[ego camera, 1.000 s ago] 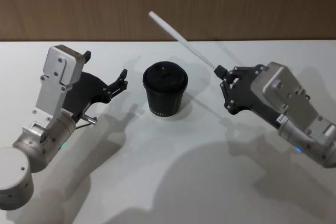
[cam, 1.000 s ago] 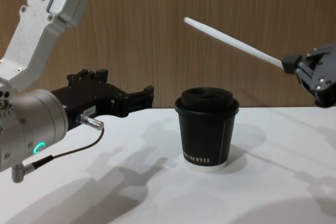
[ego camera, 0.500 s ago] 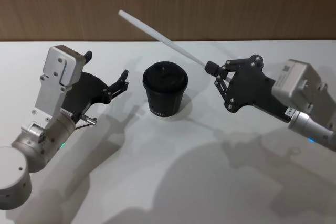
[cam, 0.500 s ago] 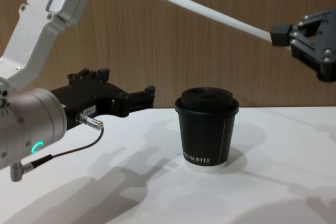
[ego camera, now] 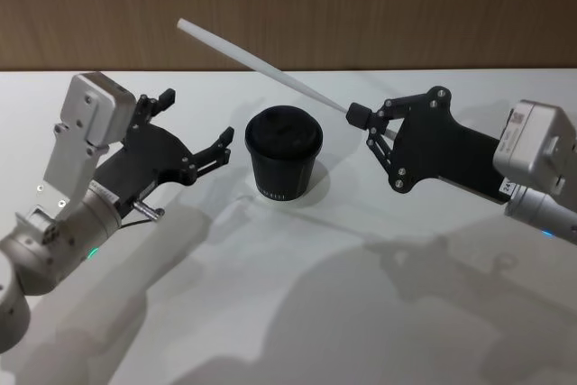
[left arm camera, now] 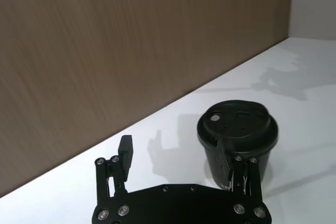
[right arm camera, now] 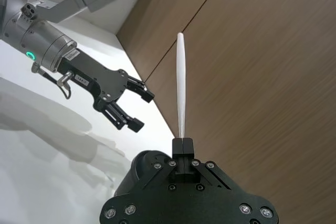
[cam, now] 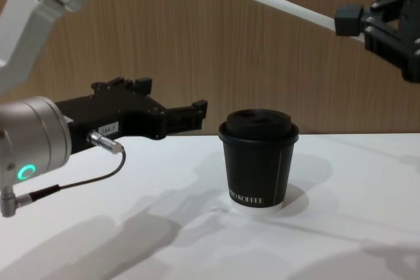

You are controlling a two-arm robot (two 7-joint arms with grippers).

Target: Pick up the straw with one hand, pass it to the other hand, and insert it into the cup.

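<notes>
Right black hand (ego camera: 359,116), raised right of lidded black paper cup (ego camera: 284,164) on white worktop (ego camera: 315,313), pinches long white straw (ego camera: 261,65) by its end, slanting up over the cup; left black hand (ego camera: 194,119) spread just left.

Left gripper (ego camera: 196,121) low on the left, fingers spread; right gripper (ego camera: 358,117) higher, opposite, fingers pinched tight.
</notes>
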